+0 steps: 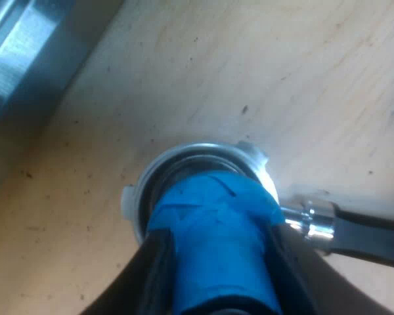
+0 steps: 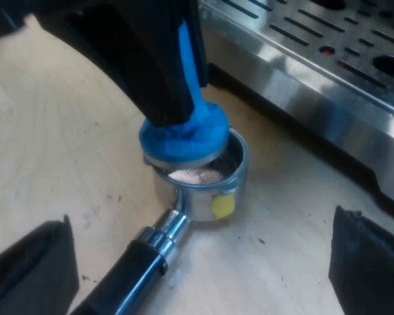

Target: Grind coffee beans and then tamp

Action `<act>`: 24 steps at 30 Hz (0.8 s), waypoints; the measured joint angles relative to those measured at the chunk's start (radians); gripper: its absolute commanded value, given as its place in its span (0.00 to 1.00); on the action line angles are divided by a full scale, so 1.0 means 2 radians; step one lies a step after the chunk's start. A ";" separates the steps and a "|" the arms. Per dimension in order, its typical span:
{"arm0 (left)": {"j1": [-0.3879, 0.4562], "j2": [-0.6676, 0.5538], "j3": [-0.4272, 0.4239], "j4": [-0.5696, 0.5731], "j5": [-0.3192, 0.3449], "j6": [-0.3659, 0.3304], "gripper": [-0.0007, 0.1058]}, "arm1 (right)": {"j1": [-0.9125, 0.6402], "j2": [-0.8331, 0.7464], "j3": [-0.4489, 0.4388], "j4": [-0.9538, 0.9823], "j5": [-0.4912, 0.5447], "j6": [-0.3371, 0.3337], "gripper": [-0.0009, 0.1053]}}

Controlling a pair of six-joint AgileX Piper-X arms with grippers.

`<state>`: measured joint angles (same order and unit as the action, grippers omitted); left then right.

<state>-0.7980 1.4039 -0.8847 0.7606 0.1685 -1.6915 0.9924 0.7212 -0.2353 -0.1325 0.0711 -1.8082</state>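
My left gripper (image 1: 223,269) is shut on a blue tamper (image 1: 213,223), whose base sits at the mouth of the metal holder (image 1: 184,157) lying on the wooden table. From the right wrist view the tamper (image 2: 184,134) leans tilted on the holder's rim (image 2: 240,157), with pale coffee grounds (image 2: 197,175) showing under it. A yellow mark (image 2: 223,205) is on the basket's side. The holder's dark handle (image 2: 121,275) points toward my right gripper (image 2: 200,249), which is open, its fingers (image 2: 33,272) spread wide on either side of the handle and not touching it.
The espresso machine's steel drip tray (image 2: 315,52) with its slotted grate stands close behind the holder. A metal edge of the machine (image 1: 26,46) lies near the tamper. Bare wooden table (image 1: 302,79) surrounds the holder.
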 measured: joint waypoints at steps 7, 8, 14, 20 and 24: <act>0.000 0.016 0.000 -0.012 -0.006 0.000 0.01 | 0.000 0.000 0.000 0.001 0.000 0.000 0.75; 0.000 0.018 0.000 -0.015 -0.006 0.000 0.01 | 0.000 0.000 0.000 0.001 0.000 0.000 0.75; 0.000 0.031 0.000 -0.015 0.002 0.000 0.01 | 0.000 0.000 0.000 0.001 0.000 0.000 0.75; 0.000 0.044 -0.003 -0.015 0.005 0.000 0.01 | 0.000 0.000 0.000 0.001 0.000 0.000 0.75; 0.000 0.052 -0.008 -0.017 0.009 0.000 0.01 | 0.000 0.000 0.000 0.001 0.000 0.000 0.75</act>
<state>-0.7980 1.5087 -0.9004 0.7267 0.1870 -1.6915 0.9924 0.7212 -0.2353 -0.1299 0.0711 -1.8082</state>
